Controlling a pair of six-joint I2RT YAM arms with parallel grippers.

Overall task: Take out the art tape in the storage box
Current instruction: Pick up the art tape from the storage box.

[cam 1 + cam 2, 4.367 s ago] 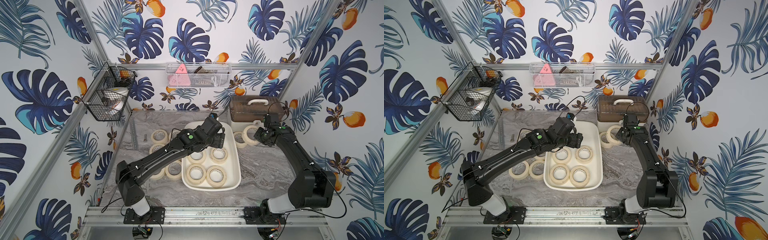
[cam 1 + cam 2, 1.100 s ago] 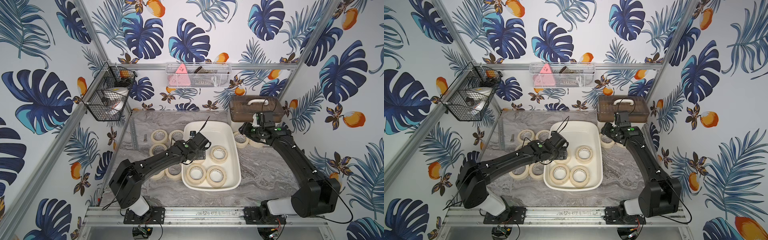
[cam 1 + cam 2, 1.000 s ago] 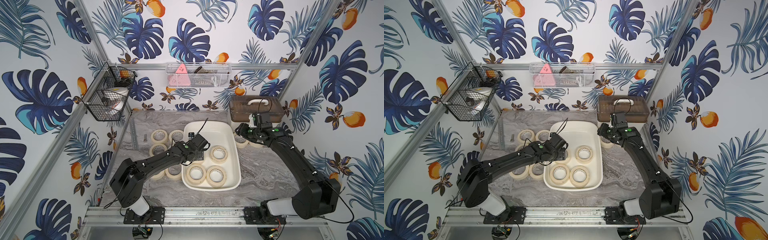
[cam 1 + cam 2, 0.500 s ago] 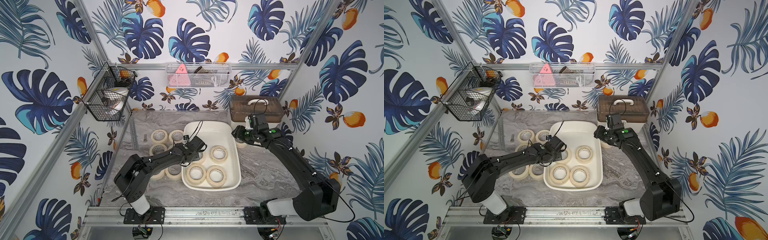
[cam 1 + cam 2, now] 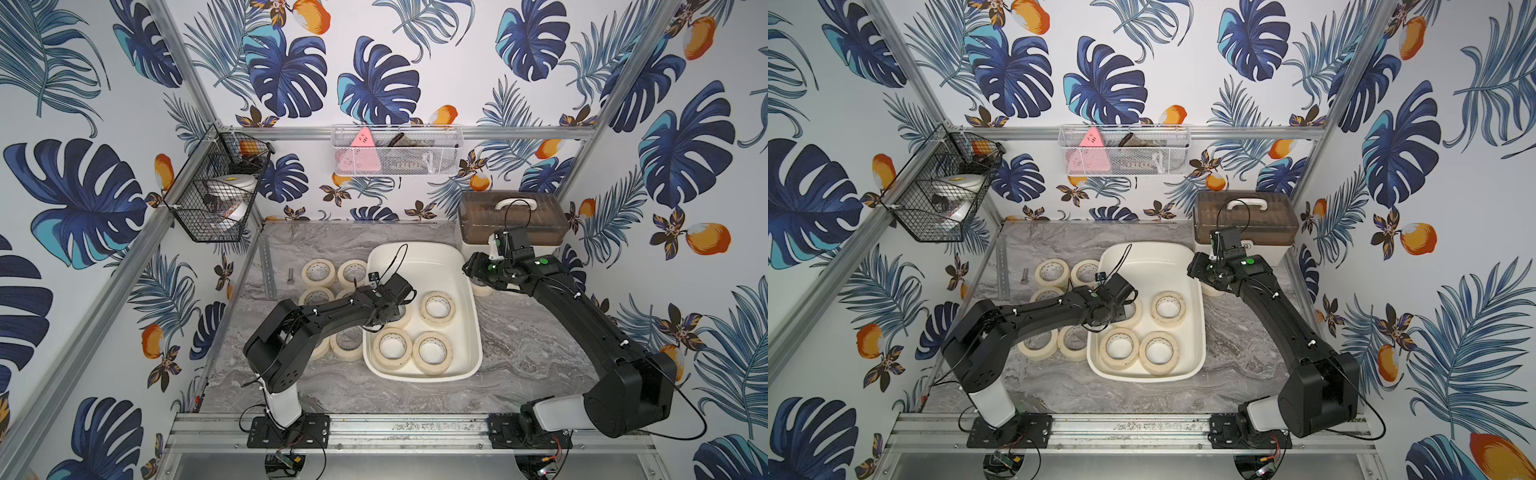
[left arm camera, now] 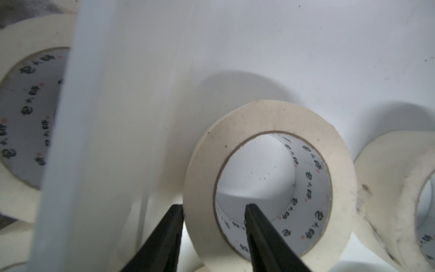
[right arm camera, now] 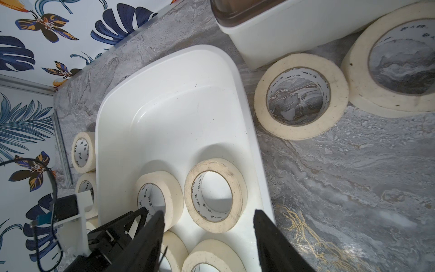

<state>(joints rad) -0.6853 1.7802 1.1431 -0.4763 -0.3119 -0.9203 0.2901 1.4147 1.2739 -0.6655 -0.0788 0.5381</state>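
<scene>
Left gripper [image 6: 213, 207] sits low in the box [image 5: 415, 259], jaws apart astride the wall of one roll [image 6: 270, 117]. One finger is in the core and one outside; whether they pinch it I cannot tell. Right gripper [image 7: 208, 213] hangs released and empty above the box's right rim.

Four rolls [image 5: 437, 309] lie flat in the box, mid-frame in both top views. At least five [image 5: 318, 272] lie on the worktop [image 5: 540, 332] left of it, partly under the arm. Two [image 7: 301, 96] show beside the case [image 5: 513, 220], upper right.

Earlier the left gripper was over the box's far end and the right over the two rolls by the case. The box held four then too.

Upper left, a black basket [image 5: 212, 199] holds white objects. A white basket [image 5: 399, 158] on the back wall holds a pink triangle.
</scene>
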